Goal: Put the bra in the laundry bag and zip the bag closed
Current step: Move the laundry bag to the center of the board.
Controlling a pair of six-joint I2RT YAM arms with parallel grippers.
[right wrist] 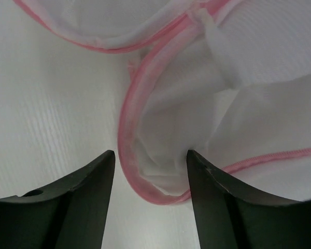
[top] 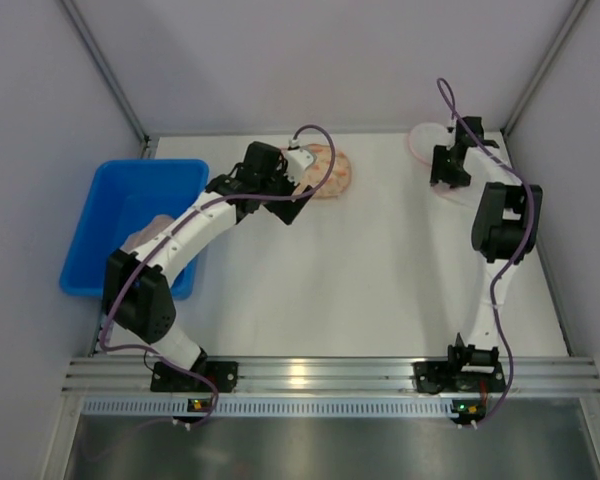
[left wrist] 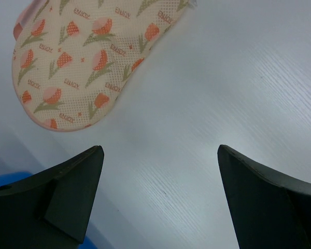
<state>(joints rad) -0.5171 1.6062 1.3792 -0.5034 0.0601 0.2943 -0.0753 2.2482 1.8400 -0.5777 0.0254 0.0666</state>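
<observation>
The laundry bag (top: 426, 140) is white mesh with a pink rim and lies at the back right of the table. In the right wrist view a loose fold of the bag (right wrist: 171, 119) sits between the fingers of my right gripper (right wrist: 150, 158). The right finger touches the fabric and the left one stands just off the pink edge. I take the rounded cream piece with orange tulip print (top: 332, 172) for the bra (left wrist: 83, 57). It lies flat at the back middle. My left gripper (left wrist: 160, 155) hovers wide open just beside it, over bare table.
A blue bin (top: 130, 200) stands at the left edge of the table, with a beige cloth (top: 145, 235) in it under my left arm. White walls and metal posts close off the back and sides. The arm bases sit on the rail at the front.
</observation>
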